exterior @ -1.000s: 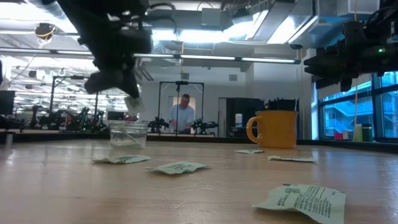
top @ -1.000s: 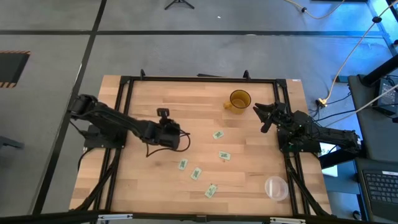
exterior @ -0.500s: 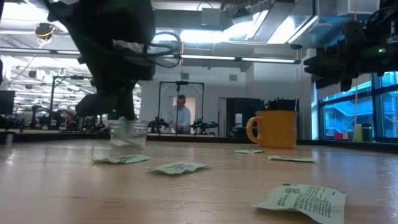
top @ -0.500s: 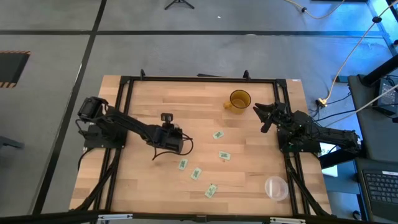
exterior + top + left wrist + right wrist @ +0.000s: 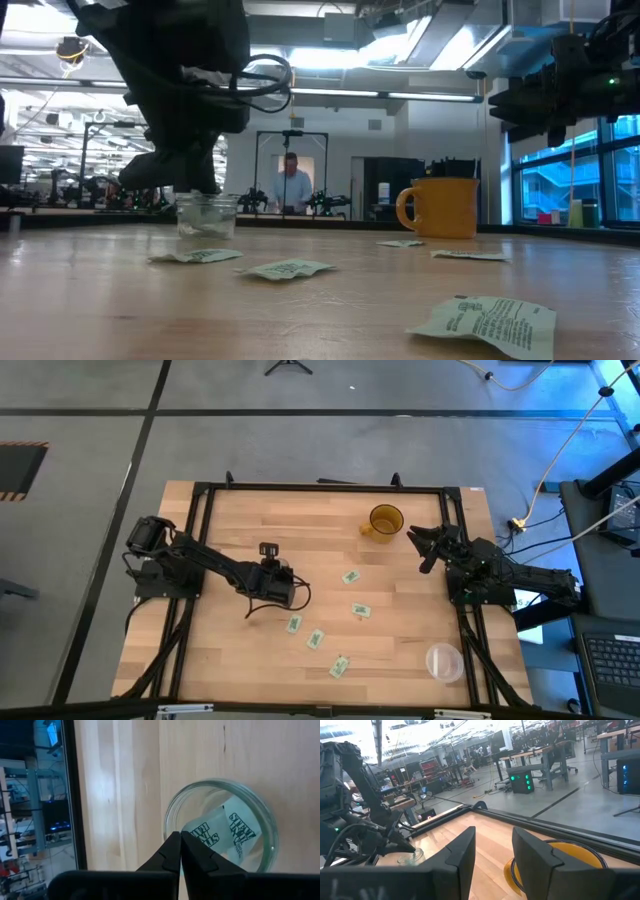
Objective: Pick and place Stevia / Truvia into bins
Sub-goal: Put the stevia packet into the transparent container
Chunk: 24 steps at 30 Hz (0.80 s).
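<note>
The left gripper (image 5: 289, 588) hangs just left of the table's (image 5: 230, 650) centre, directly over the small glass cup (image 5: 220, 827). From above, the arm hides the cup altogether. In the left wrist view the fingers (image 5: 172, 852) are pressed together with a Stevia packet between them, their tips over the cup's rim. One Stevia packet (image 5: 222, 834) lies curled inside the glass, leaning against its wall. In the low view the cup (image 5: 206, 214) stands upright on the wood with the dark gripper (image 5: 178, 170) right above its mouth.

Five more packets lie loose on the table, spread from about 3 to 5 o'clock of the cup. One (image 5: 294, 624) is nearest, with another (image 5: 315, 640) beside it and a third (image 5: 339, 667) close to the front edge. The two others (image 5: 350, 576) (image 5: 360, 610) lie toward the middle, well apart from the cup. None touches another.

At about 2 o'clock from the cup, near the far edge, stands the amber mug (image 5: 384, 522). The wider clear plastic container (image 5: 444, 661) sits at the front right corner.

The right gripper (image 5: 427, 547) waits just right of the mug, raised off the table, its fingers (image 5: 457, 855) standing apart and empty, pointing toward the mug.

A person (image 5: 293, 185) stands in the room beyond the table.
</note>
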Available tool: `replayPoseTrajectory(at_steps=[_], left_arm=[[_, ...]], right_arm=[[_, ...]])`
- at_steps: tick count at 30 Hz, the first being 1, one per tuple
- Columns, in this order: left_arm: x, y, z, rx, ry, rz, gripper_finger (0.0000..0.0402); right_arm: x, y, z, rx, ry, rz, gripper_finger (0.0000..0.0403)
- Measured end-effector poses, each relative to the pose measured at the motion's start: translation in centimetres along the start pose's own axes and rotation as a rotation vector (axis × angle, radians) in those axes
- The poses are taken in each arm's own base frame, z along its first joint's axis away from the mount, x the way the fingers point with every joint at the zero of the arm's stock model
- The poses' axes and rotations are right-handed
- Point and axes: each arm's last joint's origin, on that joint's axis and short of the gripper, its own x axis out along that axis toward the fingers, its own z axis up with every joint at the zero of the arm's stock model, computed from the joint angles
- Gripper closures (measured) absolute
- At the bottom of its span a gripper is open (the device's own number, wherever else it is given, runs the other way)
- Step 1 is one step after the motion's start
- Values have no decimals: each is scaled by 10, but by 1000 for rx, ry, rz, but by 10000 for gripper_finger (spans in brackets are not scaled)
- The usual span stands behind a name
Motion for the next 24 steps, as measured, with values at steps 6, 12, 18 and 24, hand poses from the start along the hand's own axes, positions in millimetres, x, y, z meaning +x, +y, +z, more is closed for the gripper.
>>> replayPoseTrajectory(at_steps=[6,12,18,24], left_arm=[[-1,1,0,-2,-3,4,389],[-1,1,0,24,-2,-10,347],[-3,3,1,30,2,6,324],[-6,5,5,38,2,6,324]], right_arm=[[0,0,0,0,0,0,270],[0,0,0,0,0,0,270],[0,0,0,0,0,0,270],[0,0,0,0,0,0,270]])
